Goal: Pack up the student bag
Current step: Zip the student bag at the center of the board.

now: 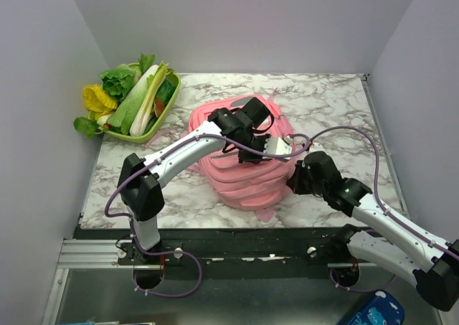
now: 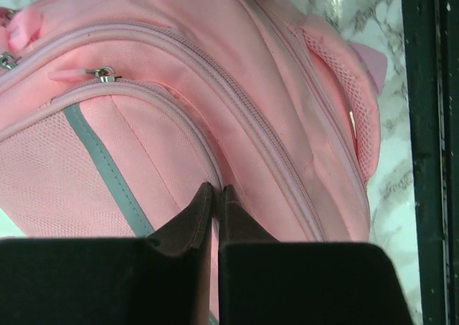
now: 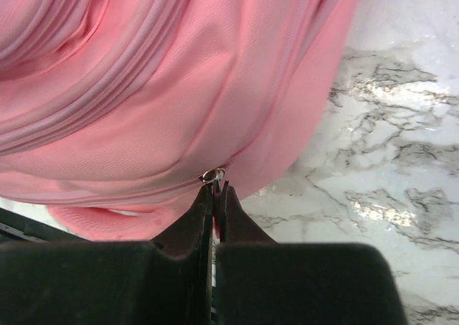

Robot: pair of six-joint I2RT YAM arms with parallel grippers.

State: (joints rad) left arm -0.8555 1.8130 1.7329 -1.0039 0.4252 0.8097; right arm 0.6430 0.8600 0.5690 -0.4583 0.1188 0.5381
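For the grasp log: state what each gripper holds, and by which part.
Right gripper pinches the student bag by a zipper pull. Left gripper is shut at the bag's front pocket; whether fabric is pinched cannot be told.

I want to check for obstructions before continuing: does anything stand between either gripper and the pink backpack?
Nothing visible does. The left gripper is shut at the student bag fabric, the right gripper on its zipper pull. The green tray lies apart at the far left.
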